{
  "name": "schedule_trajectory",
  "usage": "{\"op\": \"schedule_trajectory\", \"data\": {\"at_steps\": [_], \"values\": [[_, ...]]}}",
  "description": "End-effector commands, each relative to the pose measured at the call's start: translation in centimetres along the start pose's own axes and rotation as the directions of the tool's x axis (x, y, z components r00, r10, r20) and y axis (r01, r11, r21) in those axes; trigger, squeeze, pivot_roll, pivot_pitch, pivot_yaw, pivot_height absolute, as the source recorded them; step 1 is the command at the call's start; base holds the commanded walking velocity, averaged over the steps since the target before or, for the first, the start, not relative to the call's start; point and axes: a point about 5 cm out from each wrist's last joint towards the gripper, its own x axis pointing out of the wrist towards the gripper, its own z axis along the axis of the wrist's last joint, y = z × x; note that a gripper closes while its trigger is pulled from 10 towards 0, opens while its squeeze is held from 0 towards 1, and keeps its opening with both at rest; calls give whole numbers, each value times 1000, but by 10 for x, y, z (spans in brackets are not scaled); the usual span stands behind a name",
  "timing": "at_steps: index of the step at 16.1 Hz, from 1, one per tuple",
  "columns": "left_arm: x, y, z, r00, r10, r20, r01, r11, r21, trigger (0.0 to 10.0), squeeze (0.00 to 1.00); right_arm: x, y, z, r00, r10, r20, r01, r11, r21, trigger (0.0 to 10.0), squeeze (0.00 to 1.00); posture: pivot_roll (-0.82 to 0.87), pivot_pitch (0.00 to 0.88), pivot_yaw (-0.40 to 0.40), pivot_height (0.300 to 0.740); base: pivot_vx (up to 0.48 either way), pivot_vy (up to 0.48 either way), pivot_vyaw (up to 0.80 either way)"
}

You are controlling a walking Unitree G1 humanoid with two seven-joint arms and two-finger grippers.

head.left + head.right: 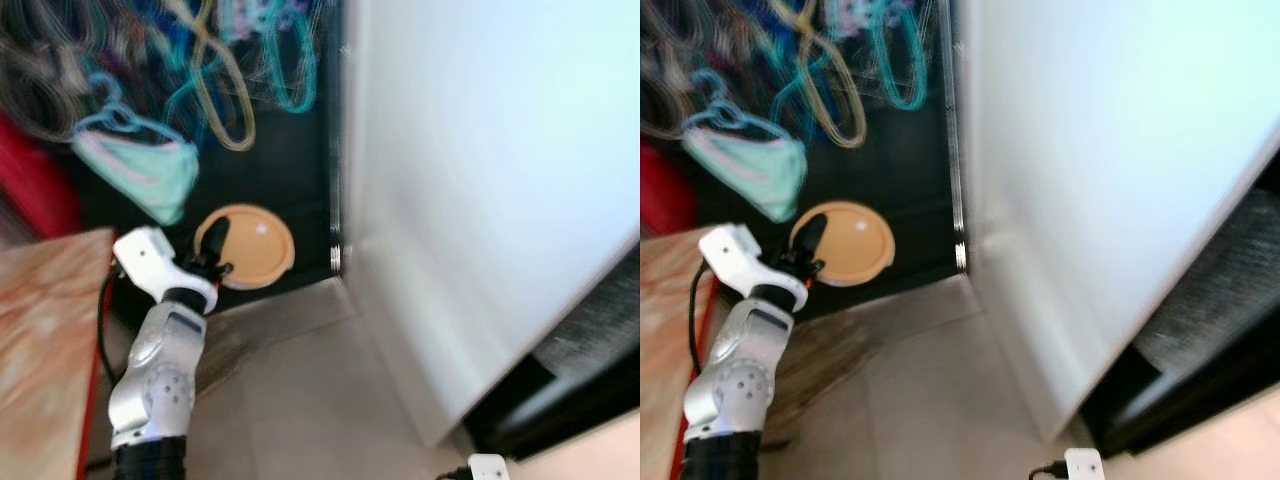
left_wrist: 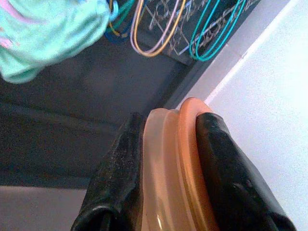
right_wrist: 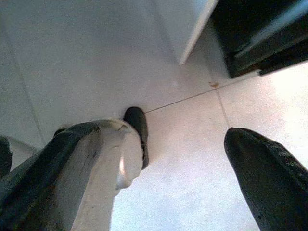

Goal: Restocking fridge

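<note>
the white partition stands just right of the orange-lidded container (image 1: pixel 250 245), which the left gripper (image 2: pixel 166 168) clamps by the rim. blur suggests motion, so i judge the container could knock the partition edge or slip. the right gripper (image 3: pixel 185 159) hangs released over the floor tiles (image 3: pixel 192 72).

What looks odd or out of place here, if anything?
The left gripper pinches a shallow orange-lidded container on edge. A mint garment and coloured hangers hang right beside the white partition, an unusual sight for restocking a fridge.
</note>
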Motion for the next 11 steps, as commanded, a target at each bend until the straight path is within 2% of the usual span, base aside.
{"op": "schedule_trajectory", "data": {"at_steps": [1, 5, 7, 8, 9, 10, 11], "values": [[-1, 15, 3, 998, 60, 18, -60, 998, 9, 10000, 0, -2, 2, -9, 1000, 5, -30, -5, 1000, 9, 10000, 0, 18, 92, 81, 740, 0, 0, -800], [-7, 56, -6, 969, 248, 5, -248, 966, 70, 10000, 0, -2, 1, -10, 999, 6, -31, -6, 1000, 9, 10000, 0, 19, 93, 80, 740, 0, 0, -800], [-15, 82, -29, 941, 326, -90, -315, 942, 121, 10000, 0, -2, 1, -9, 999, 6, -32, -6, 1000, 8, 10000, 0, 17, 94, 79, 740, 0, 0, -800], [-21, 95, -45, 918, 362, -161, -342, 929, 140, 10000, 0, -2, 1, -9, 999, 6, -31, -6, 1000, 9, 10000, 0, 18, 91, 80, 740, 0, 0, -800], [-36, 117, -75, 852, 436, -289, -390, 898, 204, 10000, 0, -1, 1, -9, 1000, 4, -29, -4, 1000, 11, 10000, 0, 14, 91, 81, 740, 0, 0, -800], [-43, 123, -84, 826, 459, -327, -405, 887, 222, 10000, 0, -1, 2, -9, 1000, 4, -28, -3, 1000, 11, 10000, 0, 13, 91, 80, 740, 0, 0, -800], [-53, 133, -97, 782, 499, -375, -447, 867, 221, 10000, 0, -1, 2, -8, 1000, 1, -25, -1, 1000, 15, 10000, 0, 8, 94, 80, 740, 0, 0, -800]]}}
